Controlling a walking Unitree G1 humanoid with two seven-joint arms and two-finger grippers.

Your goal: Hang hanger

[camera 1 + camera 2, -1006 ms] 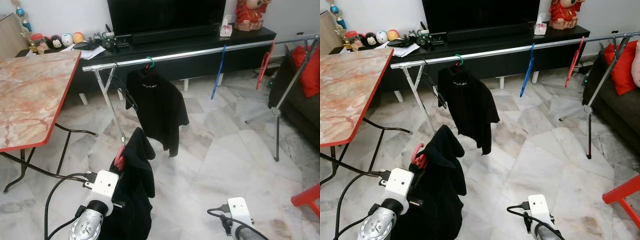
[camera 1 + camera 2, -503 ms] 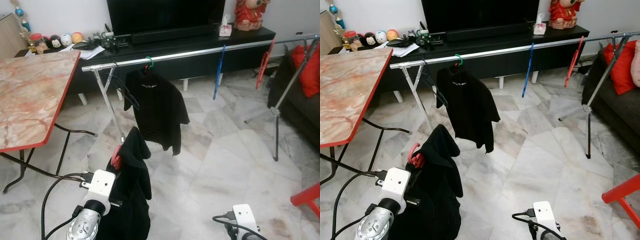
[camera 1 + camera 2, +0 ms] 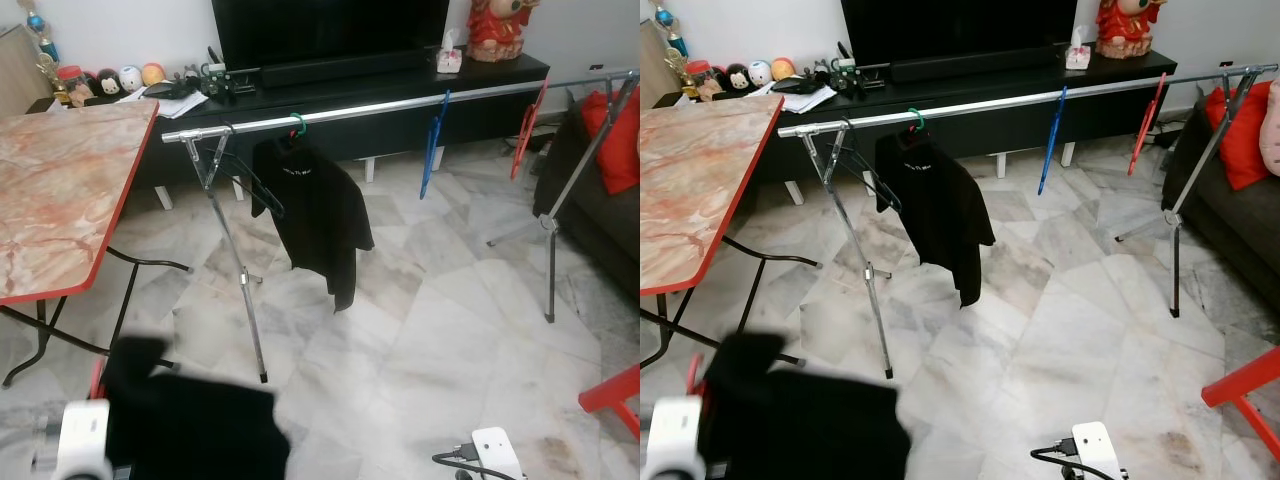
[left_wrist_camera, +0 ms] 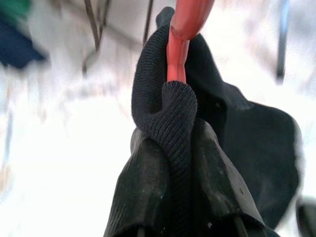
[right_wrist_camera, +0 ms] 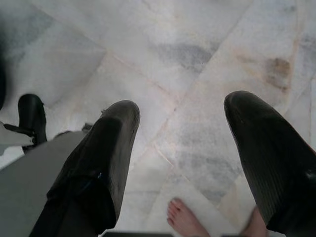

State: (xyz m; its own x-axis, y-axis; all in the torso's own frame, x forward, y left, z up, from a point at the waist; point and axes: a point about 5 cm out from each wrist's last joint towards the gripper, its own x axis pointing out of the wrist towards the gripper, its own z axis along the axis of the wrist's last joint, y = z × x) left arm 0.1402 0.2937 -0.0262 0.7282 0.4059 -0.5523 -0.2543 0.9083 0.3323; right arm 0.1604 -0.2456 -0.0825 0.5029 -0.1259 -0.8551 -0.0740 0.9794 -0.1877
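Left gripper (image 4: 173, 163) pinches the red hanger (image 4: 181, 34) through the black garment's (image 3: 190, 430) collar, carrying it low, away from the rail (image 3: 330, 112); right gripper (image 5: 180, 148) idle, fingers spread.

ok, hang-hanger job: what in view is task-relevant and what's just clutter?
Task-relevant:
- left gripper, shut on the red hanger
- black garment on that hanger
- clothes rail

Clutter:
- black top already hung on the rail
- blue hanger
- marble table
- TV
- right gripper, open over the floor
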